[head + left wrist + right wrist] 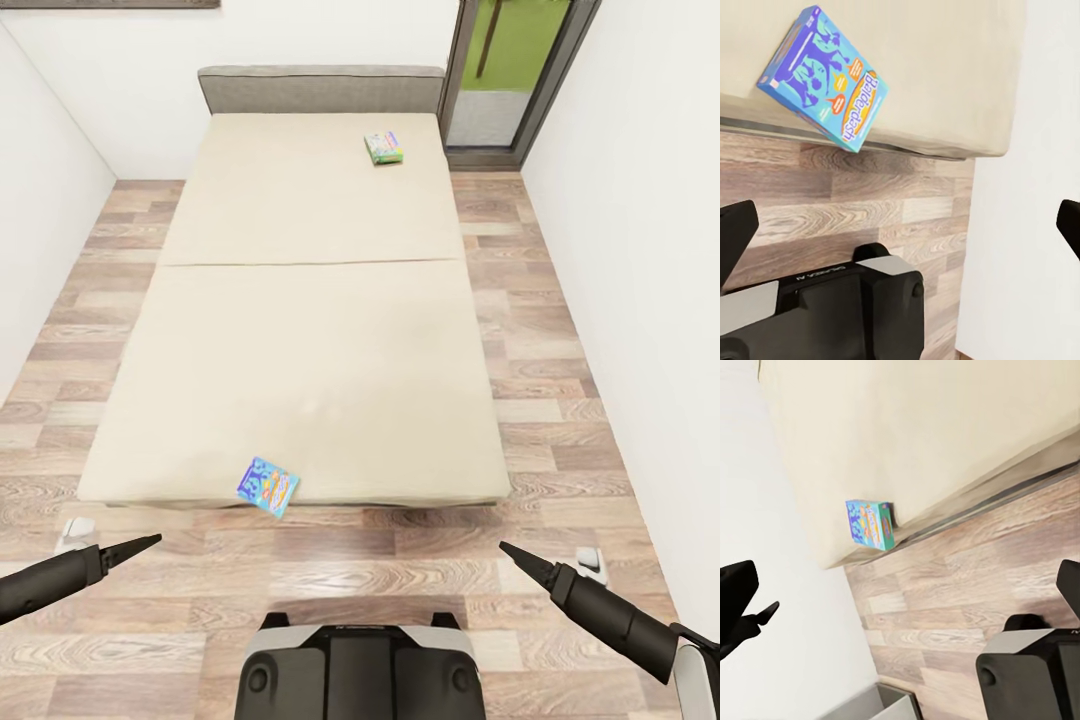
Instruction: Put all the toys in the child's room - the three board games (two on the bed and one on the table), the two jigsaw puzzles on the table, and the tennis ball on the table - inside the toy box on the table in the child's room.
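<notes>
Head view, from the foot of the bed [300, 300]: a low, wide bed with a beige sheet and a grey headboard stands on a wood-plank floor [560, 400] between white walls, with a dark-framed window [515, 70] behind its far right corner.

Board games: the small blue box [268, 486] lies at the near edge of the bed, left of centre, one corner projecting past the edge over the floor. In the left wrist view the same blue box [825, 75] overhangs the mattress edge; in the right wrist view [870, 525] it is seen at a distance, from the side. The white-and-green box [384, 148] lies flat near the headboard, on the right side of the bed.

Pincers: the left pincer [135, 546] and the right pincer [520, 559] hang above the floor, short of the bed, well apart from both boxes. Each wrist view shows its two dark fingers [735, 232] [739, 600] at opposite margins with a wide gap between them; both pincers stand spread wide, holding and touching nothing.

The robot's base [360, 670] appears at bottom centre.
</notes>
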Motion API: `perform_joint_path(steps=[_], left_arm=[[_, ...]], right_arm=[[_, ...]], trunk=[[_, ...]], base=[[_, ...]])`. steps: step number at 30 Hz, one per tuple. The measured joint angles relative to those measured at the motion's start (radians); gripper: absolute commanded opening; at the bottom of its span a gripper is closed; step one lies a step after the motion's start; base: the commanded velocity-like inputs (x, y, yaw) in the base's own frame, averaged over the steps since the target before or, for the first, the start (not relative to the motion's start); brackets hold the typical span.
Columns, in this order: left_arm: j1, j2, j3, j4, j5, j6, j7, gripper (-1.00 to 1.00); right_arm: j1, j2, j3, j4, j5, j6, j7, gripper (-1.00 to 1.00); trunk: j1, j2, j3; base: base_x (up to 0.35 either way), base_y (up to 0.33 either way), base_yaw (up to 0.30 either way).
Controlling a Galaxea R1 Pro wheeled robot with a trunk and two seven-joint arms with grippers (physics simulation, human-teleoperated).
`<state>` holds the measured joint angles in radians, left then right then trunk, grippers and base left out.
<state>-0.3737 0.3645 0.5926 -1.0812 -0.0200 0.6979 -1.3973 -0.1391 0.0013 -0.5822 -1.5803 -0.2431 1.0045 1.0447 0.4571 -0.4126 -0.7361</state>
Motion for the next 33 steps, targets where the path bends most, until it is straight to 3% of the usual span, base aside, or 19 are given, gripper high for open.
perform_joint_path(steps=[13, 33], left_arm=[[0.0, 0.001, 0.003, 0.0, -0.001, 0.0, 0.002, 1.0], [0.0, 0.006, 0.006, 0.0, 0.0, 0.002, -0.001, 1.0]], right_arm=[[-0.001, -0.009, -0.007, 0.0, -0.002, 0.0, 0.001, 1.0], [0.0, 0.0, -0.005, 0.001, -0.002, 0.0, 0.0, 1.0]], trunk=[[0.0, 0.0, 0.021], [0.0, 0.0, 0.054]], base=[[0.0, 0.0, 0.0], [0.0, 0.0, 0.0]])
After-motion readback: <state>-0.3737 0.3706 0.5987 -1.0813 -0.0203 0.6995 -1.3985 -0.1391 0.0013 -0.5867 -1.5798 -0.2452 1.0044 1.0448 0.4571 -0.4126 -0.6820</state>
